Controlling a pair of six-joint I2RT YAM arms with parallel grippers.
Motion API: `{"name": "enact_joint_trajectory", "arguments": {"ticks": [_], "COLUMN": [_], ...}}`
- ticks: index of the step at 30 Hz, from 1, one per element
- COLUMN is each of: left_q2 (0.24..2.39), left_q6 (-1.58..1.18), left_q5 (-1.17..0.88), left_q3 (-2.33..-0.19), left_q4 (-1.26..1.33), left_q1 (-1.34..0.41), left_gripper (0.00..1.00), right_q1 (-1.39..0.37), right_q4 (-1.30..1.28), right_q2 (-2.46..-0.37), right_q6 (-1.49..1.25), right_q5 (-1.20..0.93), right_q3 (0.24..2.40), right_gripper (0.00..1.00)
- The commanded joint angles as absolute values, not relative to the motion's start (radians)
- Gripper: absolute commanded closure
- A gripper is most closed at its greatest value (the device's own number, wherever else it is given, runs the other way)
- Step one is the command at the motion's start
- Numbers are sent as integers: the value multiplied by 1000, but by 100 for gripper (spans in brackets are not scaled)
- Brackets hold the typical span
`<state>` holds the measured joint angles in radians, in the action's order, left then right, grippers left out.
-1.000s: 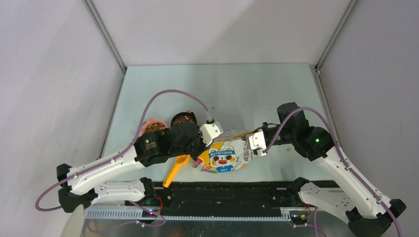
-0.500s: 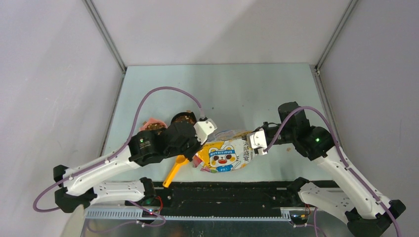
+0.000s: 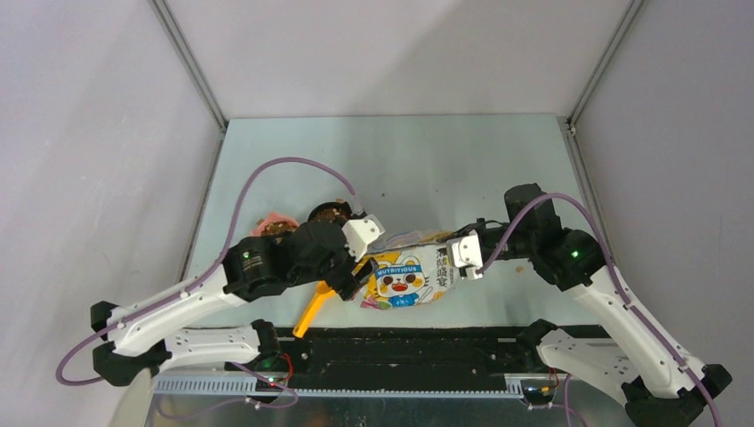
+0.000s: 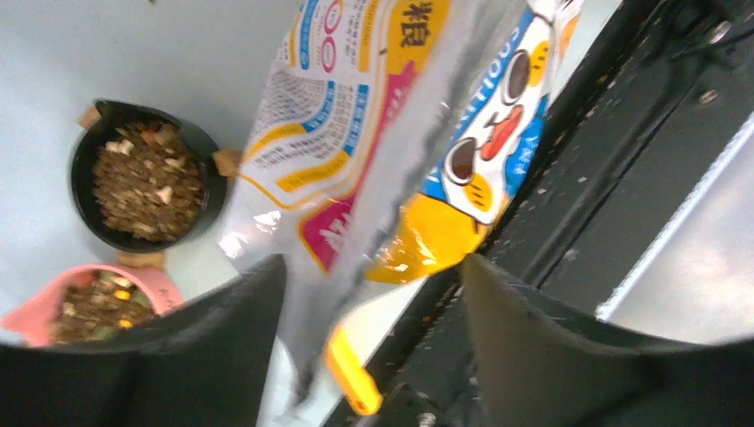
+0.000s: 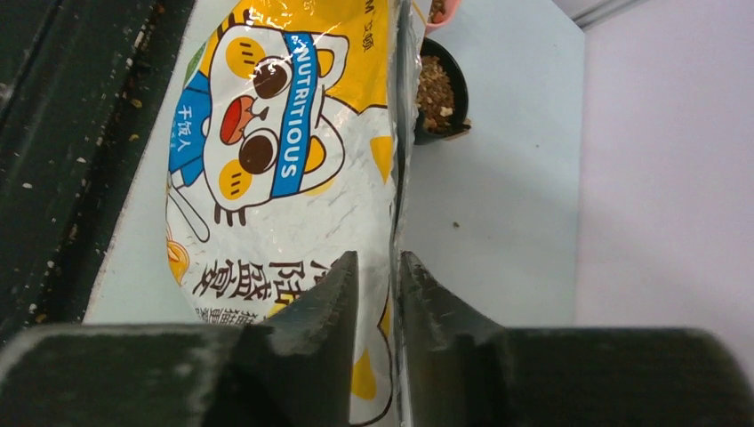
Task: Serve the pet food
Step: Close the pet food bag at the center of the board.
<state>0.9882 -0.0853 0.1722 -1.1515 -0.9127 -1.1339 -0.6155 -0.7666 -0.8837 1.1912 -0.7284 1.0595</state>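
**A:** What takes up the most room?

**B:** The pale blue-green table (image 3: 498,160). On it, near the front edge and between the two arms, is the white-and-yellow cartoon-cat food bag (image 3: 405,277).

**A:** And the grippers?

**B:** The left gripper (image 4: 372,260) is at the bag's left end. Its fingers (image 4: 222,356) stand wide apart, and the bag's edge sits in the space between them, touching neither as far as I can see. The right gripper (image 5: 378,258) is at the bag's right end. Its fingers (image 5: 311,329) are parted only narrowly, with the bag's side seam running into the gap. Whether the pads touch the seam, I cannot tell.

**A:** Any dishes?

**B:** A black bowl (image 4: 211,187) sits just left of the bag, and a pink bowl (image 4: 31,316) is just beside it, farther left.

**A:** Anything smaller?

**B:** A yellow scoop (image 3: 313,311) lies near the table's front edge, with its cup end beside the left gripper.

**A:** Where is the pet food?

**B:** Brown kibble (image 4: 147,182) fills the black bowl, and more lies in the pink one.
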Motion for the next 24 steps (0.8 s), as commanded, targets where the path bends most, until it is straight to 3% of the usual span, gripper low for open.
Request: {"name": "enact_joint_trajectory", "arguments": {"ticks": [1,9,11,14,24], "left_q2": [946,883,851,773,673], "left_q6": [-82,-76,-90,-114,-185], "left_q5": [172,132,165,228,204], "left_q3": [-1174,-1174,-1169,-1151,-1067], "left_q4": [-966,-920,-897,-822,-790], "left_q1": [-1125,-1124,-1124,-1125,-1125], "left_gripper": [5,1,0,1,1], "right_q1": [-614,-617,-617,-617,-610], "right_q4": [-762,-785,-766,-737,-713], "right_q2": [-850,-831,-827,-821,-787], "right_q6": [1235,1237,1210,1174,1120], "right_q5": [-725,-718,-704,-690,-668], "right_q3": [1080,1080,1079,1079,1080], "right_gripper": [65,12,6,1,1]}}
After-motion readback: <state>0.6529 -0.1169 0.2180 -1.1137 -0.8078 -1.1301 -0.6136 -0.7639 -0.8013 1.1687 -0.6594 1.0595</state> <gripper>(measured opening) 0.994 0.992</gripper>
